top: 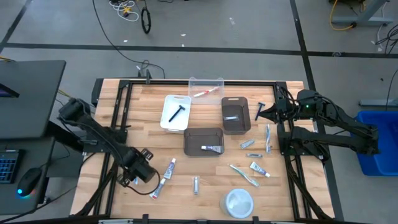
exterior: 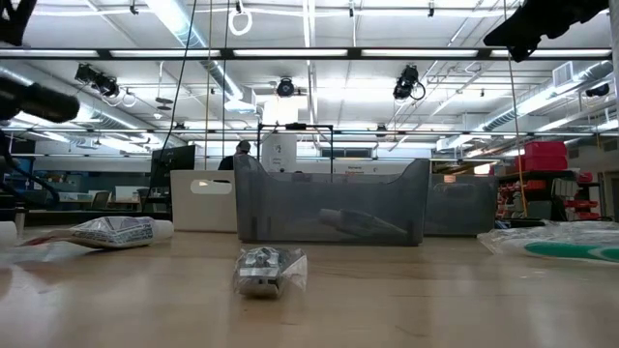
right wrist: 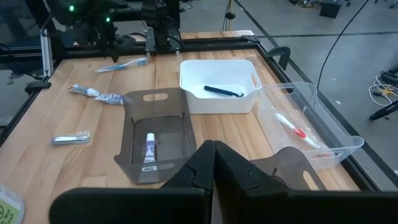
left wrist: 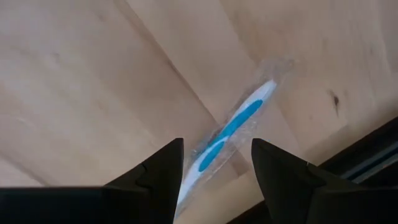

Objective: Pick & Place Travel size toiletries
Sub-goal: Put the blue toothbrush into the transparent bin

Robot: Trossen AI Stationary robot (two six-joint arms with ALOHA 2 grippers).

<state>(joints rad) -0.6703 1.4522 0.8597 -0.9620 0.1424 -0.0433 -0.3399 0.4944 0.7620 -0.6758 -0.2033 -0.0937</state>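
- Look down from above and you see the whole table (top: 155, 106), with small toiletries spread over its near and right parts.
- Your left gripper (top: 135, 172) is low at the near left. From above it hides most of what lies under it.
- Its wrist view shows that thing: a blue and white toothbrush (left wrist: 231, 129) flat on the wood, between the open fingers (left wrist: 163, 173), not squeezed.
- Your right gripper (top: 261, 114) waits at the far right, pinched closed, holding nothing.
- The low view shows your right gripper.
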